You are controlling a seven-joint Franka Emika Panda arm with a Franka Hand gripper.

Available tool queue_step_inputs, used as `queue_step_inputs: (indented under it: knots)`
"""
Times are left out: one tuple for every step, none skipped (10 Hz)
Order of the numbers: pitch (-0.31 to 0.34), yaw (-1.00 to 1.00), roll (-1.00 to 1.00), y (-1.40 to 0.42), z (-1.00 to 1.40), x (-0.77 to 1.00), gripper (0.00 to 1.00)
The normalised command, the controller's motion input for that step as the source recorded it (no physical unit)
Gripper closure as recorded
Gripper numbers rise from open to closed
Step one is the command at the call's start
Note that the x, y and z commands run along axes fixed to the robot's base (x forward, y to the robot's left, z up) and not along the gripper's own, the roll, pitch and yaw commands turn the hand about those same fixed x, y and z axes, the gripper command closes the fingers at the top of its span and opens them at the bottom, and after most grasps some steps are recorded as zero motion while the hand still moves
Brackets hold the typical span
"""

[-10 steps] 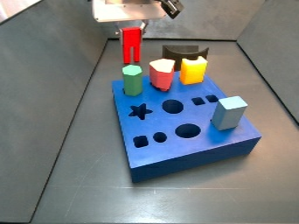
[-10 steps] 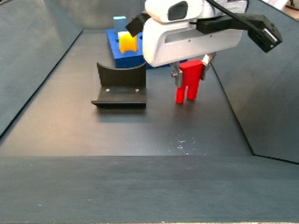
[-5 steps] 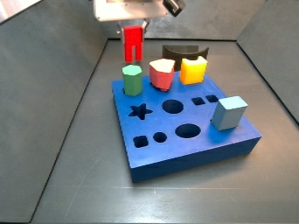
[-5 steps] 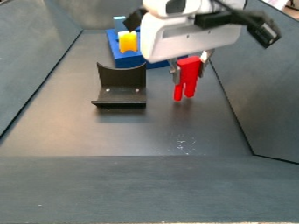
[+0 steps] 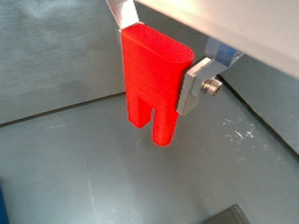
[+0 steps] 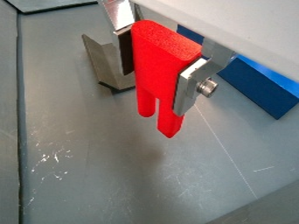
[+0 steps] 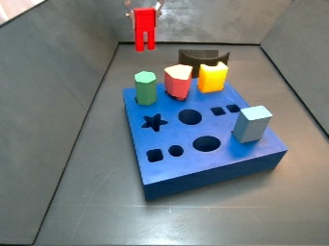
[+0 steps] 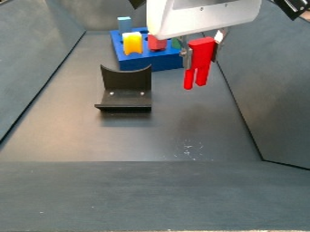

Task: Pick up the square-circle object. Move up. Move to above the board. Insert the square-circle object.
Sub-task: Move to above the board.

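The square-circle object [image 7: 145, 29], a tall bright red block with its notched end down, hangs in my gripper [image 7: 145, 10] high above the floor, behind the board's far left corner. In both wrist views the silver fingers [image 5: 198, 86] [image 6: 193, 83] clamp its upper sides, and the gripper [image 5: 158, 52] [image 6: 156, 59] is shut on it. In a side view the red block [image 8: 198, 63] hangs under the white gripper body [image 8: 200, 38], clear of the floor. The board [image 7: 213, 176] is a thick blue block with star, round and square holes; it also shows in a side view [image 8: 127, 60].
On the board stand a green hexagonal prism [image 7: 146, 87], a pinkish-red piece [image 7: 178, 81], a yellow piece [image 7: 214, 76] and a light blue block [image 7: 253, 123]. The dark fixture [image 8: 123, 88] stands on the floor beside the board. Grey walls enclose the floor.
My gripper has risen with the red block, which has lifted off the floor and now hangs higher. The pieces on the board have not moved.
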Motion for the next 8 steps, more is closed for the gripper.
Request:
queue_step_inputs:
  knots:
    - [0.169,-0.09,-0.04,-0.06,1.00,0.18,1.00]
    - [0.174,-0.08,-0.04,-0.06,1.00,0.17,1.00]
    - [0.144,-0.06,-0.04,-0.05,1.00,0.16,1.00]
    - [0.119,-0.05,-0.04,-0.05,1.00,0.16,1.00]
    - [0.096,-0.03,-0.03,-0.04,1.00,0.15,1.00]
    - [0.086,-0.02,-0.03,-0.04,1.00,0.14,1.00]
    - [0.085,-0.01,-0.03,-0.04,1.00,0.13,1.00]
    - [0.085,-0.01,-0.03,-0.04,1.00,0.13,1.00]
